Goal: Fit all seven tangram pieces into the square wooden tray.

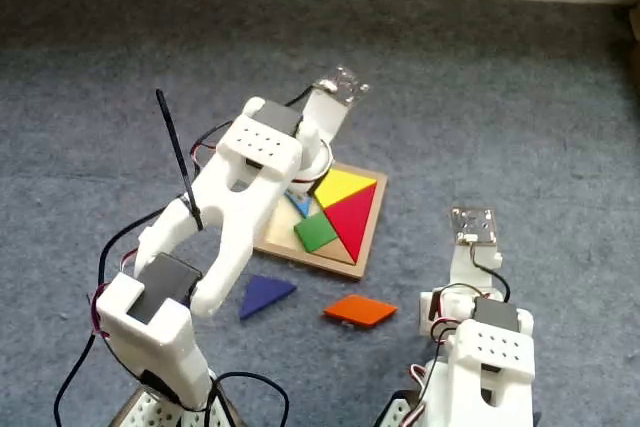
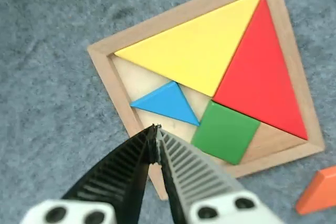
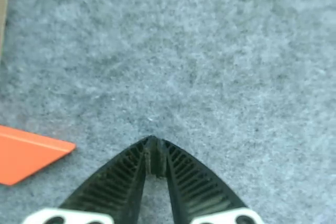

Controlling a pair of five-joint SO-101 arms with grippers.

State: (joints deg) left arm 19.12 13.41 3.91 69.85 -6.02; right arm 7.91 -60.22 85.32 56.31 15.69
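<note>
The tray (image 2: 184,17) held a yellow triangle (image 2: 205,51), a red triangle (image 2: 262,82), a green square (image 2: 226,132) and a light blue triangle (image 2: 167,103), with bare wood left between them. Two pieces lay loose on the grey carpet (image 1: 500,97) just off the tray's near edge: a dark blue triangle (image 1: 266,294) and an orange piece (image 1: 360,310), its long axis roughly along that edge. The left gripper (image 2: 156,129), jaws together and empty, hung over the tray's rim beside the light blue triangle. The right gripper (image 3: 152,142), jaws likewise together on nothing, sat over carpet near the orange piece, and was probably the nearer arm to it. A pale wall edged the carpet's far side.
</note>
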